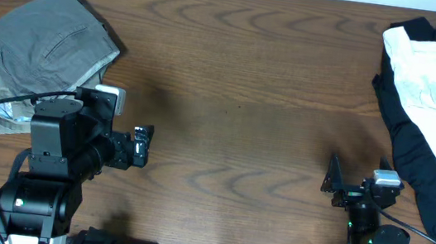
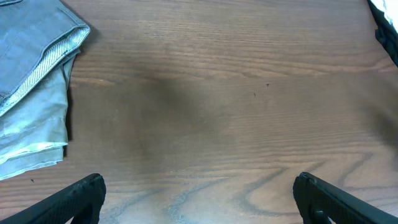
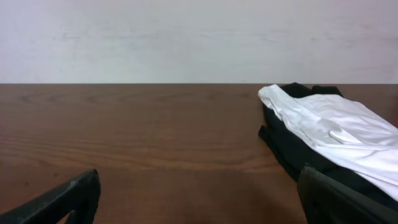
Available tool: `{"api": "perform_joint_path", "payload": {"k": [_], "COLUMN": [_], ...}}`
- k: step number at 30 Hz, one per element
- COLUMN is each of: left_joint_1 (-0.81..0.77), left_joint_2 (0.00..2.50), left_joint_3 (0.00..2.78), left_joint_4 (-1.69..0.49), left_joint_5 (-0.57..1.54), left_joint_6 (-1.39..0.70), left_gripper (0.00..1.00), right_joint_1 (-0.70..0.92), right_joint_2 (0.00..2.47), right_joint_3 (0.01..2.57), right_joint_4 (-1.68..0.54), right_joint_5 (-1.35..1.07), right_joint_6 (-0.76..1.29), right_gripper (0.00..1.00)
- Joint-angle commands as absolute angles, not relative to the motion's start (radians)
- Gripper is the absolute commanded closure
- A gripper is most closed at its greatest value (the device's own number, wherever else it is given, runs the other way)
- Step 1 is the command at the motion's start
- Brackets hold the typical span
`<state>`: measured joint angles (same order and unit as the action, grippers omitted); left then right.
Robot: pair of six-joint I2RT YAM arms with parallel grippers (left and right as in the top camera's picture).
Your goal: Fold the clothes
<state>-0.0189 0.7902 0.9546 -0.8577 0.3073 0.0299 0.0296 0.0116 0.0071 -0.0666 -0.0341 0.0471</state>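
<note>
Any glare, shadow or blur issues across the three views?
Overhead: even light, soft arm shadows on the table, white garment near blown out. Left wrist: sharp, a diffuse shadow mid-frame, grey shorts crisp. Right wrist: dark jaws soft at the bottom corners, black garment lacks detail.

Even, diffuse light from above. Soft, faint shadows lie on the table (image 1: 242, 58) left and right of centre. White garment (image 1: 429, 69) is near overexposure. Left wrist view: dim patch mid-table; left gripper (image 2: 199, 190) fingers dark, slightly blurred.

Robot lab, wooden table (image 1: 240, 75), blank white wall (image 3: 186, 37)
</note>
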Motion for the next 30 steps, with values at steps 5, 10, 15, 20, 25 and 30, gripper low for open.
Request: {"api": "perform_joint_path", "payload": {"k": [5, 10, 15, 20, 25, 30], "left_joint_1": [-0.021, -0.021, -0.021, -0.021, -0.021, -0.021], "left_joint_2": [0.789, 0.789, 0.789, 0.789, 0.788, 0.748], "left_joint_3": [0.950, 0.950, 0.950, 0.950, 0.950, 0.950], "left_joint_4": [-0.859, -0.859, -0.859, -0.859, -0.859, -0.878], "left_joint_5": [0.302, 0.302, 0.302, 0.302, 0.302, 0.276], "left_joint_6": [0.032, 0.032, 0.032, 0.032, 0.032, 0.050], "left_gripper": [0.02, 0.02, 0.02, 0.02, 0.02, 0.02], "right_joint_1": [0.020, 0.020, 0.020, 0.020, 0.020, 0.020], "right_joint_2": [0.006, 0.006, 0.006, 0.006, 0.006, 0.006], "right_joint_3": [0.006, 0.006, 0.006, 0.006, 0.006, 0.006], "right_joint_4": [-0.071, -0.071, -0.071, -0.071, -0.071, -0.071], "right_joint_5": [-0.045, -0.045, -0.045, -0.045, -0.045, -0.045], "right_joint_6": [0.033, 0.033, 0.032, 0.033, 0.033, 0.033], "right_gripper": [0.01, 0.01, 0.01, 0.01, 0.01, 0.01]}}
